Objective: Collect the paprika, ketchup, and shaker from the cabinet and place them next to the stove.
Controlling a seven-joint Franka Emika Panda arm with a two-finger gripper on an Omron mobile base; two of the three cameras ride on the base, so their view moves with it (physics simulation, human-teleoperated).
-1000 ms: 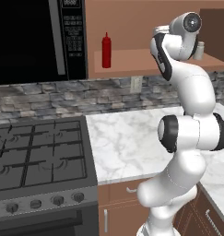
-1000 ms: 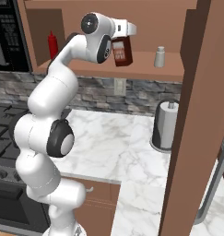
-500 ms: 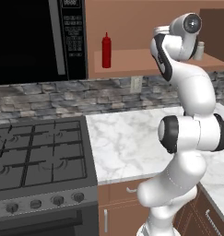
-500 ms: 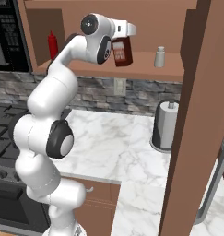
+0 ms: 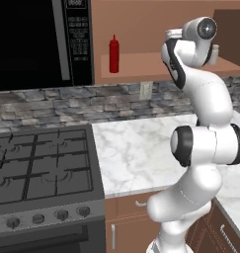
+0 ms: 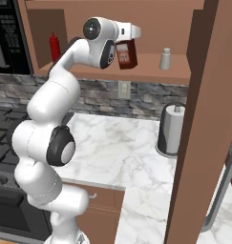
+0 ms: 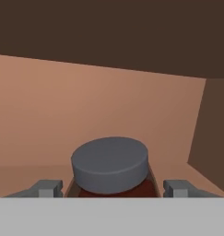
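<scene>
paprika between gripper tips

You see a dark reddish-brown paprika jar with a dark grey cap, a bright red ketchup bottle and a pale grey shaker on the brown cabinet shelf. Below them, your counter is white marble veined grey, the backsplash mottled grey stone, the stove dark grey with black grates.
</scene>
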